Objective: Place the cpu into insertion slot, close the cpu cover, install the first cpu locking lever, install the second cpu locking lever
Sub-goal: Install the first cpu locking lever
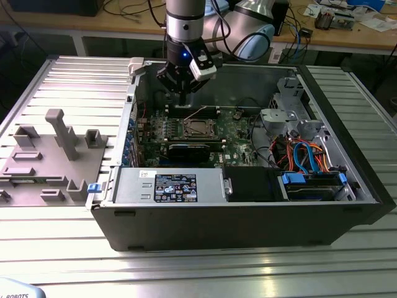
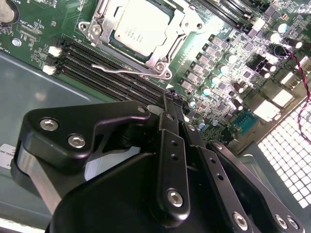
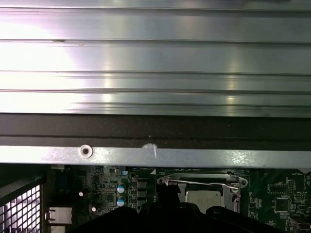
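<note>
Hovering empty with jaws closed above the green motherboard [image 1: 205, 130], your black gripper [image 1: 184, 93] leaves the silver-grey square cpu [image 2: 141, 26] seated under its silvery metal cpu cover [image 2: 170, 43], ready for lever work.

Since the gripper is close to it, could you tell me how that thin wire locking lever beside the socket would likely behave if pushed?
The locking lever is a thin bent metal rod, so probably springy, not floppy. Its smooth, shiny surface might slip off the gripper. It lies beside the cpu cover, probably hinged at one end, so it should swing.

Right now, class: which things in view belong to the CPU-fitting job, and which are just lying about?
Job:
cpu
insertion slot
cpu cover
locking lever
gripper

Lying about:
grey fixture block
coloured cables
memory slots
</note>
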Controlling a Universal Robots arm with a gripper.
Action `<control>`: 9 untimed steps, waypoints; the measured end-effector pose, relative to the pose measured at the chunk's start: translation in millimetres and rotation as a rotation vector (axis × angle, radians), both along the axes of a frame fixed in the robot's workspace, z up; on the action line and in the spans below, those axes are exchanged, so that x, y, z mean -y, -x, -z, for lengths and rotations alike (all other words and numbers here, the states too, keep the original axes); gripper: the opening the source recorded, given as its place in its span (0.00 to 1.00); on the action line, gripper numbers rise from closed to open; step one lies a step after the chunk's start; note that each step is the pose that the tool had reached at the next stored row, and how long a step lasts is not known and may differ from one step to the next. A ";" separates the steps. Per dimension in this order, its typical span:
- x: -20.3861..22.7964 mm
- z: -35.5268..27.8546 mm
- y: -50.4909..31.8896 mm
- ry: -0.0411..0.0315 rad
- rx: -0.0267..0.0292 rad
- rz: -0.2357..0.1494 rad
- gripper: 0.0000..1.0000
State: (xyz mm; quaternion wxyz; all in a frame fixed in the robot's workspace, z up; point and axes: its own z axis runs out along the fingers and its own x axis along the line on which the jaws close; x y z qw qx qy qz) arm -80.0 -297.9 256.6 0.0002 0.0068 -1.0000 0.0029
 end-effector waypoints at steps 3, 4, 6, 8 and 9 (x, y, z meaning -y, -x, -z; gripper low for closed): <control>0.0 0.7 0.0 0.0000 0.0000 0.000 0.11; 0.0 0.9 0.0 -0.0001 0.0000 0.000 0.11; 0.0 1.4 0.0 0.0000 0.0000 0.000 0.11; 0.0 1.8 0.0 0.0000 0.0000 0.000 0.11; 0.0 1.9 0.0 0.0000 0.0000 0.000 0.11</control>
